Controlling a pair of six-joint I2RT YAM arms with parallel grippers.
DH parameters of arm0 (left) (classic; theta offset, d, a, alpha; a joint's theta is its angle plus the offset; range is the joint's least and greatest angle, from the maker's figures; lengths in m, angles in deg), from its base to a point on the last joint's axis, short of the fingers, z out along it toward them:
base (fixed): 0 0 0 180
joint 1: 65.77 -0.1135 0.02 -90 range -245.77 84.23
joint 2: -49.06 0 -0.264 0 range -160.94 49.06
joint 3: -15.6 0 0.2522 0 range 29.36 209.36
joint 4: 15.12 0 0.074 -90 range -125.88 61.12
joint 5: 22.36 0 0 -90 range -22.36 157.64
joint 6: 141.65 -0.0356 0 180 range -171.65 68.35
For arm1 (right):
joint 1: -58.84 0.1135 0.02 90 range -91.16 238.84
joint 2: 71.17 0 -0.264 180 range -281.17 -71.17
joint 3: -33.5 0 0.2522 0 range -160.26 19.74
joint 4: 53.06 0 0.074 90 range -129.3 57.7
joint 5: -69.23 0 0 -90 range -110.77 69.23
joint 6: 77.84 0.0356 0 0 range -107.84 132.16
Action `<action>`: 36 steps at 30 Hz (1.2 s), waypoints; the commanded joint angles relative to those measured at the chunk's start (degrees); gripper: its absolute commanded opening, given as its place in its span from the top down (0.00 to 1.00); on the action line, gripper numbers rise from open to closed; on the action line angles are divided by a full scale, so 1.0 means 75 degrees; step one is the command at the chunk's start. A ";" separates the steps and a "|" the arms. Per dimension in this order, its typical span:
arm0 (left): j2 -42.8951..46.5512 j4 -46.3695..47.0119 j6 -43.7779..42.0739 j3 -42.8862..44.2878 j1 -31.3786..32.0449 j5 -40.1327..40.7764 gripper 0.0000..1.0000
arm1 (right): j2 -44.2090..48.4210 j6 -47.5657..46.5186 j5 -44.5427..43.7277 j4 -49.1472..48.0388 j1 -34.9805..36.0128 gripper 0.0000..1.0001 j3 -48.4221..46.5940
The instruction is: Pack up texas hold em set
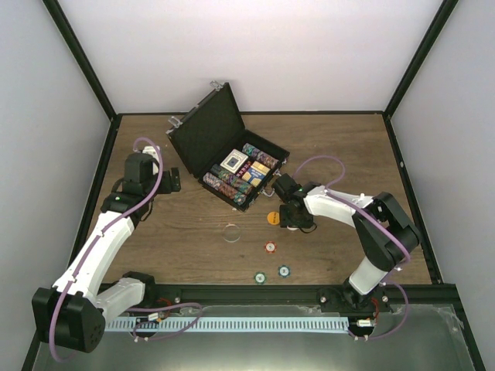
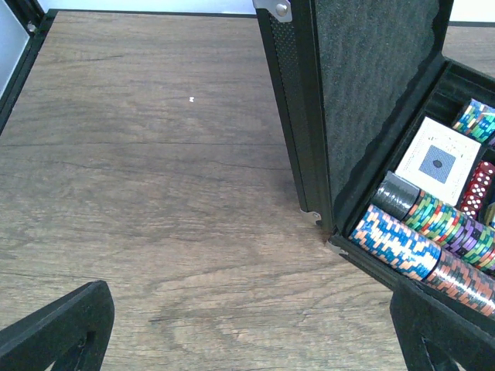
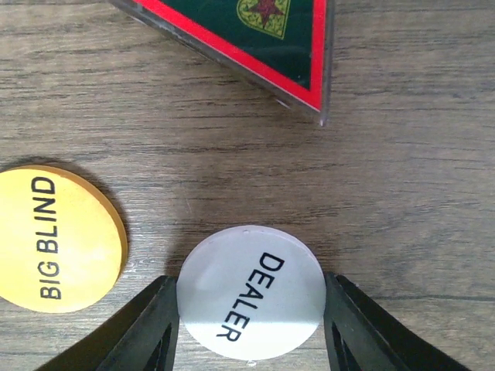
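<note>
The black briefcase stands open at the back centre, holding rows of multicoloured chips and a card deck. My right gripper is shut on the white DEALER button, just in front of the case. The orange BIG BLIND button lies left of it on the table and also shows in the top view. The triangular marker lies just beyond. My left gripper is open and empty by the case's left corner.
Three loose chips lie on the wood table near the front. A clear round disc lies left of the orange button. Red dice sit inside the case. Black frame posts border the table.
</note>
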 commanded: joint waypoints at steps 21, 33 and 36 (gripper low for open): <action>-0.0046 0.0132 -0.0014 -0.0092 0.0007 -0.0170 0.00 | -0.1798 -0.1232 -0.0405 0.0127 0.0064 0.54 -0.4250; -0.0115 0.0156 -0.0015 -0.0073 0.0007 -0.0221 0.00 | -0.3561 -0.1657 -0.0519 0.0293 -0.0007 0.49 -0.6306; -0.0128 0.0156 -0.0014 -0.0073 0.0004 -0.0198 0.00 | -0.3645 -0.1663 -0.0524 0.0367 -0.0019 0.37 -0.6428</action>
